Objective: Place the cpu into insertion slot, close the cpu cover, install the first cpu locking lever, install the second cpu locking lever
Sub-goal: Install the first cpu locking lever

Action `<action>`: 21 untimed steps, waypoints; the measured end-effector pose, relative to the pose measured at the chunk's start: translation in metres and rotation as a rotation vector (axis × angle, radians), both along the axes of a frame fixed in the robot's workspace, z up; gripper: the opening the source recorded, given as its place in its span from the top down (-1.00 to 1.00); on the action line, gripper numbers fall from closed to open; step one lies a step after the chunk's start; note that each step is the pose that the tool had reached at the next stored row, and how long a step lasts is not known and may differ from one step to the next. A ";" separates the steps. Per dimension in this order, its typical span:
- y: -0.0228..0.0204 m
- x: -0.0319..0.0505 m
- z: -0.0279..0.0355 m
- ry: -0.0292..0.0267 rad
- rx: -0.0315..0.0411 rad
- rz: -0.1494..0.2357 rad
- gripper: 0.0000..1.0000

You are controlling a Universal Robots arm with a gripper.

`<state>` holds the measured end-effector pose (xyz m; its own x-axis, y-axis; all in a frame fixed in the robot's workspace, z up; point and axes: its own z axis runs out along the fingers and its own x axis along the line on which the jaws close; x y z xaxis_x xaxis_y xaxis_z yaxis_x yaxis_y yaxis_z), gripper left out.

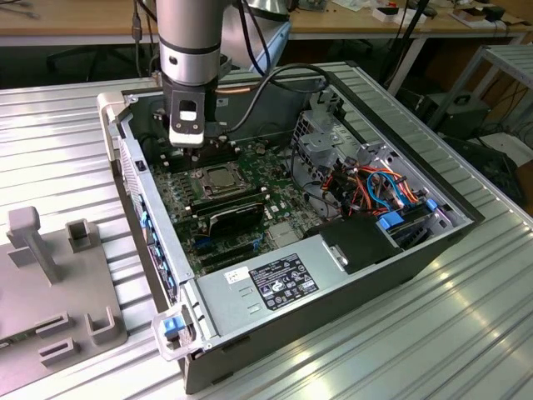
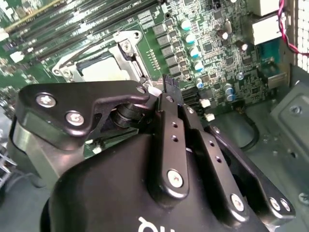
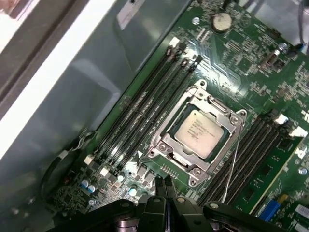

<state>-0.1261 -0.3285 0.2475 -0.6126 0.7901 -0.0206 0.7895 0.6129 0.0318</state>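
Cpu (image 3: pixel 199 133) seated, cpu cover (image 3: pixel 164 145) down; gripper (image 3: pixel 164 182) pinched closed, empty.
Risk: it slips off the unlatched-looking locking lever (image 3: pixel 232 166) and gouges the motherboard (image 3: pixel 251 72).

I'm scanning for print and finding nothing I can actually read. The black label (image 1: pixel 283 283) on the power supply (image 1: pixel 233 302) is carrying rows of white print and small marks, all too fine to make out. The cpu (image 3: pixel 199 133) is showing faint illegible lines on its metal top. My pincer (image 2: pixel 166 84) is showing only the cut-off top of white lettering on its black body.
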 end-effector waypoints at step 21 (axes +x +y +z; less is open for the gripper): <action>0.0193 -0.0069 -0.0023 0.0001 0.0029 0.201 0.79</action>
<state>-0.1330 -0.3092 0.2451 -0.7582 0.6518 -0.0185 0.6511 0.7583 0.0336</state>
